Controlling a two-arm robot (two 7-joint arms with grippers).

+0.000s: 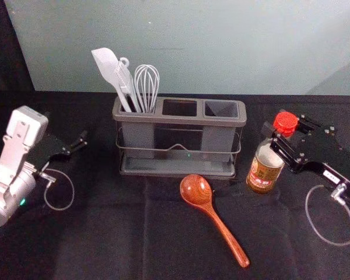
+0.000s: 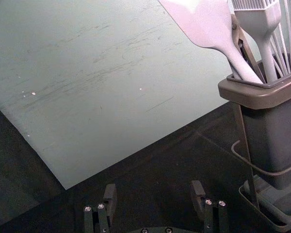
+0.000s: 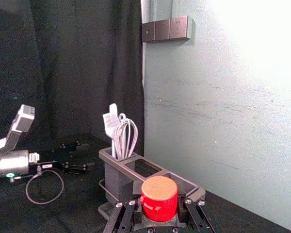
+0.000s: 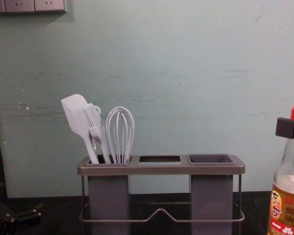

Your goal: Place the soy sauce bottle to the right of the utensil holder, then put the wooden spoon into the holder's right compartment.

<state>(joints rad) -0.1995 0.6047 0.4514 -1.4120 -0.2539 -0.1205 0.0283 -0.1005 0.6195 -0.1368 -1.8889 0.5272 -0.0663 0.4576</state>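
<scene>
So the soy sauce bottle [image 1: 262,174] is over to the right of the utensil holder [image 1: 181,120], with a gap between them, and the right hand [image 1: 280,134] has it gripped around the neck, just under the red cap [image 1: 286,122]. Can't tell if its base is touching the surface [image 1: 111,233], tbh.

Wooden spoon [image 1: 197,191] is lying on the surface, left of the right hand and nearer the robot, bowl toward the holder and handle angled back to the robot's right.

The holder itself stands between the two hands. Its left compartment, the one closest to the left hand [image 1: 83,141], has a spatula [image 1: 107,63], a brush [image 4: 92,120] and a whisk [image 1: 147,84] sticking up. That left hand is just hanging out left of the holder, wide open with nothing in it. Beyond both hands there's a pale wall [image 1: 210,46].
</scene>
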